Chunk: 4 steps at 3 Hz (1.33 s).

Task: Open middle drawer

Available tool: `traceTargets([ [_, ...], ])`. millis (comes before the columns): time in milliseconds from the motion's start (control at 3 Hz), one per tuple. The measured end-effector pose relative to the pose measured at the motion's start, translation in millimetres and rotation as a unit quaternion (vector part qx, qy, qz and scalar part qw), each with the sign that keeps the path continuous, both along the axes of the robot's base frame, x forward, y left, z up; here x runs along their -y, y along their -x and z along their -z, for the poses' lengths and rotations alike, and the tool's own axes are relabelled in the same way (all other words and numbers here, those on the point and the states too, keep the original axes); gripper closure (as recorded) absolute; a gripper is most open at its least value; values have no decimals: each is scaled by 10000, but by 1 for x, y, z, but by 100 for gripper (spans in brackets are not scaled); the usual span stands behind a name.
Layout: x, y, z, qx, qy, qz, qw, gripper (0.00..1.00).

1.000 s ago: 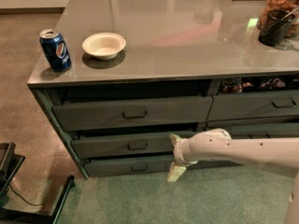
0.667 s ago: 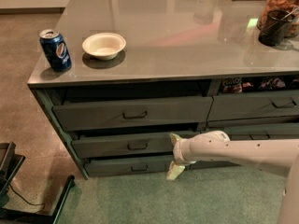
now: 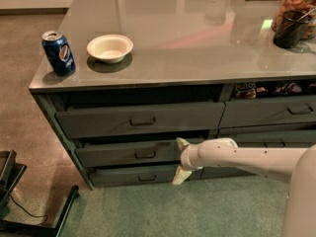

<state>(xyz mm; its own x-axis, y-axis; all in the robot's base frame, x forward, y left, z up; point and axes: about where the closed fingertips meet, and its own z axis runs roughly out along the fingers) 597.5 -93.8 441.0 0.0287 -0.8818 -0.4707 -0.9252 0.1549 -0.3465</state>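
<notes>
The middle drawer (image 3: 123, 153) is the medium-height dark grey-green front in the left column of the cabinet. It has a small dark loop handle (image 3: 144, 155) at its centre and a dark gap above it. My gripper (image 3: 180, 160) is in front of the drawer's right end, to the right of the handle. It is open, with one pale fingertip (image 3: 182, 142) near the drawer's top edge and the other down over the bottom drawer. It holds nothing.
The taller top drawer (image 3: 140, 119) and the slim bottom drawer (image 3: 138, 177) lie above and below. More drawers (image 3: 269, 112) are to the right. On the countertop stand a Pepsi can (image 3: 58, 53), a white bowl (image 3: 110, 48) and a dark cup (image 3: 290, 28). A black stand (image 3: 15, 191) is at the lower left.
The gripper has shifted very slightly left and down. The drawers look unchanged.
</notes>
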Motion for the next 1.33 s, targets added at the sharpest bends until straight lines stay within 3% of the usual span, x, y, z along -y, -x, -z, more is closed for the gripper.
traceTargets([
  [1333,-29,-46,32,-33,83,-480,9988,0],
])
